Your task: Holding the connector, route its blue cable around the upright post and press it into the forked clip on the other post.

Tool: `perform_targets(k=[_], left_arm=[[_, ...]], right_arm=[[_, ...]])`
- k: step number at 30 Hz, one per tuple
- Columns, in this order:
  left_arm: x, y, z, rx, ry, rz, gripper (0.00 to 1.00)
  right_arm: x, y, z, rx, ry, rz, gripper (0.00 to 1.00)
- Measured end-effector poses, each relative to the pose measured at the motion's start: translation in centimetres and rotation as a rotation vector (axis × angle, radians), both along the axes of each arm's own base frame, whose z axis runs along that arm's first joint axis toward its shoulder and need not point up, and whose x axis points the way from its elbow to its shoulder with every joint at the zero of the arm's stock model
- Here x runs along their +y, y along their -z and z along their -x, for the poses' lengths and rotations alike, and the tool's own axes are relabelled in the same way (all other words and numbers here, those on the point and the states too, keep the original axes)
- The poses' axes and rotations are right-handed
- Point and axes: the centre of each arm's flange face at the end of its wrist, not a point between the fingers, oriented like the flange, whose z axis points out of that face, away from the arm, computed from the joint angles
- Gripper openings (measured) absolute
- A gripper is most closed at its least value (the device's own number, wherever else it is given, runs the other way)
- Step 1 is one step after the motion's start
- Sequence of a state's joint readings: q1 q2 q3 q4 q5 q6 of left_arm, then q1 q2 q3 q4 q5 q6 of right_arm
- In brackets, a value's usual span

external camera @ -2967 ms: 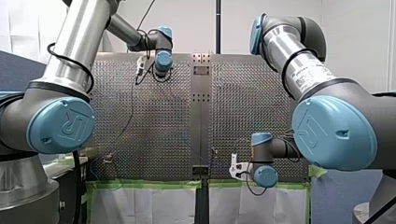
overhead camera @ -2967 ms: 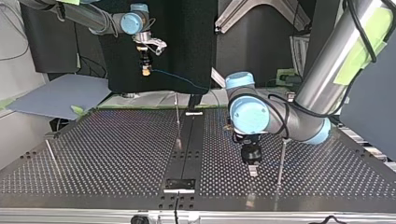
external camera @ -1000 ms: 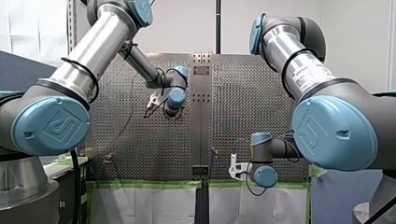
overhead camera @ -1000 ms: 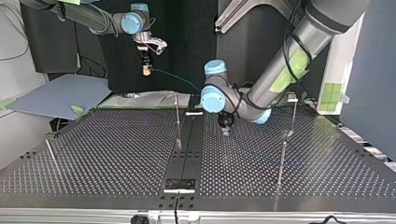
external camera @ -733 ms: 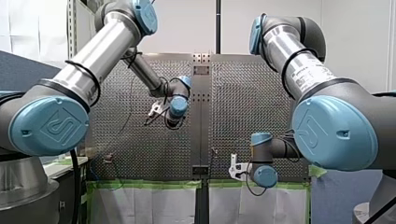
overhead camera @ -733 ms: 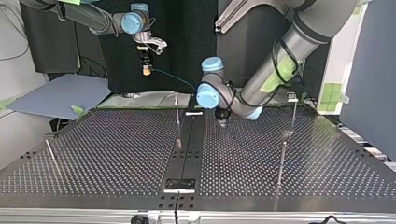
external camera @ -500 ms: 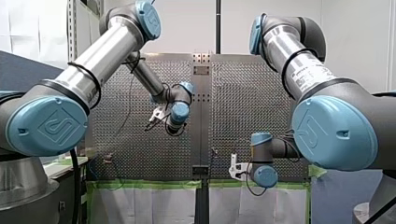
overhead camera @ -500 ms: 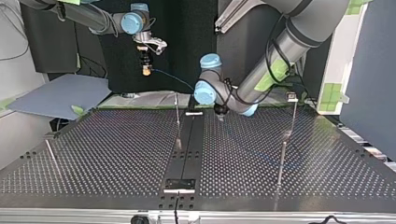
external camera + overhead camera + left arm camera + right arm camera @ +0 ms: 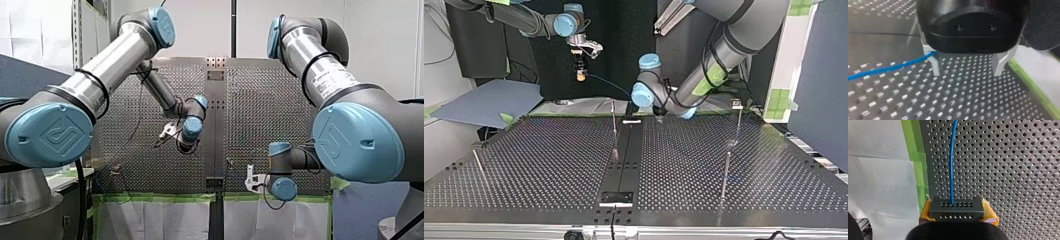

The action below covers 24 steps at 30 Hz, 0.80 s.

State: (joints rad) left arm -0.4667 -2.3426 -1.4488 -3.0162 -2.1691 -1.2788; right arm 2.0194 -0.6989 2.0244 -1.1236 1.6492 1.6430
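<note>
My right gripper (image 9: 958,216) is shut with its yellow pads on a dark grey connector (image 9: 957,207). A blue cable (image 9: 951,162) runs straight out of the connector over the perforated plate. In the top view my right gripper (image 9: 581,76) hangs high at the back left, and the cable (image 9: 611,86) slopes down toward my left arm's wrist. My left gripper (image 9: 967,68) is open with nothing between its metal fingers; the cable (image 9: 885,70) passes just outside one finger. My left gripper (image 9: 659,120) hovers low beside a thin upright post (image 9: 614,125). Another post with a small head (image 9: 737,104) stands at the right.
A third thin post (image 9: 725,172) rises at the top view's front right, and a leaning rod (image 9: 478,162) at its left edge. A black strip (image 9: 624,160) runs down the table's middle. Green tape (image 9: 915,157) and white sheeting border the plate near my right gripper.
My left arm has swept from the top view's front right toward the back middle, ending low beside the cable and the centre post. My right gripper has stayed still with the connector.
</note>
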Motion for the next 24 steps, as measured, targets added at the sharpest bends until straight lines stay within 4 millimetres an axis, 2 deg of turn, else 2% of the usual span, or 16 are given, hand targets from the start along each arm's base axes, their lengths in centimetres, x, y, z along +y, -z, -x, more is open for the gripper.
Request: perform_targets(k=[11,24], left_arm=[[-1.6,5.7,1.4,0.075,0.065,0.023,1.00],[-3.1,8.0,2.9,0.117,0.114,0.118,1.00]], right_arm=[[0.0,0.0,0.0,-0.001,-0.001,0.002,0.00],[-0.3,-0.2,-0.5,-0.025,-0.055,0.014,0.00]])
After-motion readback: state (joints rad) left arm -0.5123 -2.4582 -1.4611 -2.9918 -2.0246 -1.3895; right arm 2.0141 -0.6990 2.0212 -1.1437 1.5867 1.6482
